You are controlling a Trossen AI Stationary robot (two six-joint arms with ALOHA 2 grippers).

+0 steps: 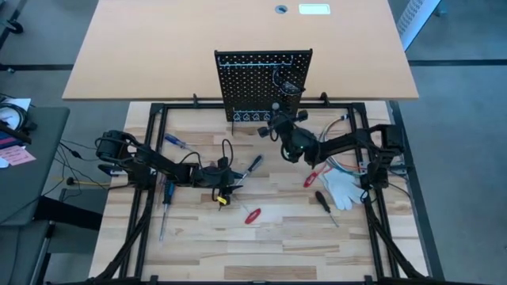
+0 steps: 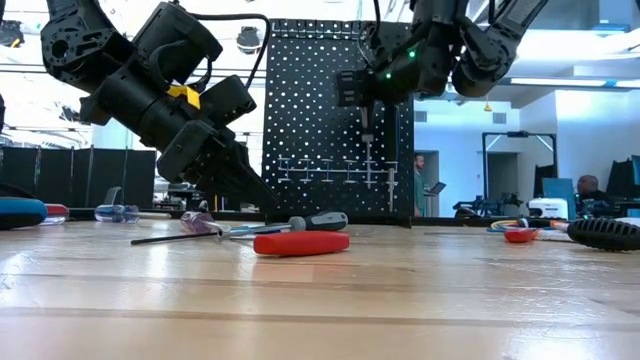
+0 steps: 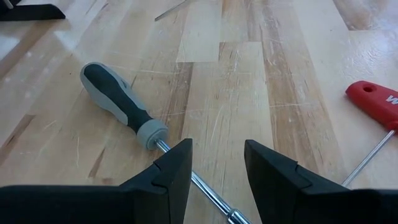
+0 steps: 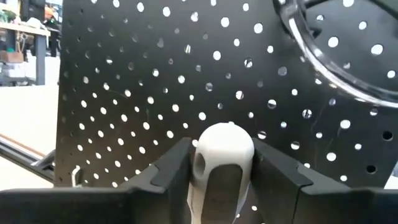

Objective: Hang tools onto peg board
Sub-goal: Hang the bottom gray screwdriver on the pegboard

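The right gripper (image 4: 221,171) clamps a white-capped screwdriver (image 4: 221,162) upright, just before the peg board (image 4: 186,81). The left gripper (image 3: 217,165) straddles a grey-handled screwdriver (image 3: 121,102), fingers apart.

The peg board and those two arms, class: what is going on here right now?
The right gripper is up at the black peg board, holding a screwdriver by its white-and-grey handle just in front of the holes. The left gripper is low over the wooden table, fingers apart, astride the shaft of a grey-and-black screwdriver lying flat. Other tools lie loose on the table, among them a red-handled screwdriver.
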